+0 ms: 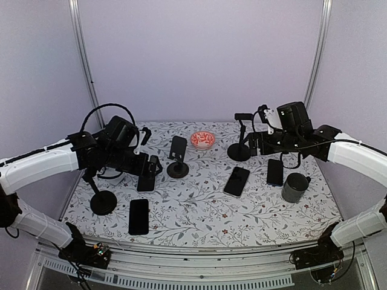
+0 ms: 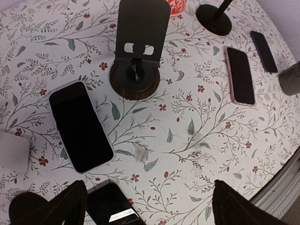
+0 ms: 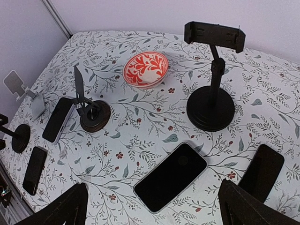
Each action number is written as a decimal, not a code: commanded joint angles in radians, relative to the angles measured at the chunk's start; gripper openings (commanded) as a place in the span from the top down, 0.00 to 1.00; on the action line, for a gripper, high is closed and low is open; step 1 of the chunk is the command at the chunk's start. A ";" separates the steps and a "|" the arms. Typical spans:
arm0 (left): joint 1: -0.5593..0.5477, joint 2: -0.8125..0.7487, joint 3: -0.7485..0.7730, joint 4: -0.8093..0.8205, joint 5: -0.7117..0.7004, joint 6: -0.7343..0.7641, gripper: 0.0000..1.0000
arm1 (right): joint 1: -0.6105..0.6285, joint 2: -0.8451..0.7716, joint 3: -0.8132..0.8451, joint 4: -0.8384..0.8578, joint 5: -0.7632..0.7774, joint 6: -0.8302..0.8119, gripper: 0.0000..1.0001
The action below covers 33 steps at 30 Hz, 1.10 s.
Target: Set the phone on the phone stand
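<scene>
Left wrist view — left gripper [image 2: 150, 206] spread wide, phone [image 2: 79, 126] flat beside phone stand [image 2: 140, 33], right gripper [image 3: 152, 208] — also wide.

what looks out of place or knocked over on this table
Nothing stands out. The four phones lie flat and apart, at mixed angles. The four stands, the bowl and the mug are upright. No spill or damage shows.

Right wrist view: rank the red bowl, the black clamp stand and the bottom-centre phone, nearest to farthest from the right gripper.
From the right gripper:
1. Phone, flat on the table just ahead of it.
2. Black clamp stand, beyond the phone, right in the view.
3. Red patterned bowl, farthest, back and left in the view.
</scene>
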 commanded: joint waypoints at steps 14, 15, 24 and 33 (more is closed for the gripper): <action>-0.021 0.168 0.138 -0.216 -0.049 -0.112 0.01 | 0.117 0.017 -0.075 0.060 -0.145 0.043 0.06; -0.021 0.185 0.145 -0.218 -0.052 -0.117 0.01 | 0.117 0.020 -0.076 0.064 -0.146 0.047 0.06; -0.013 0.318 0.202 -0.203 -0.122 -0.119 0.01 | 0.118 0.036 -0.094 0.106 -0.142 0.074 0.06; 0.028 0.420 0.264 -0.180 -0.068 -0.048 0.01 | 0.117 0.047 -0.074 0.077 -0.128 0.050 0.06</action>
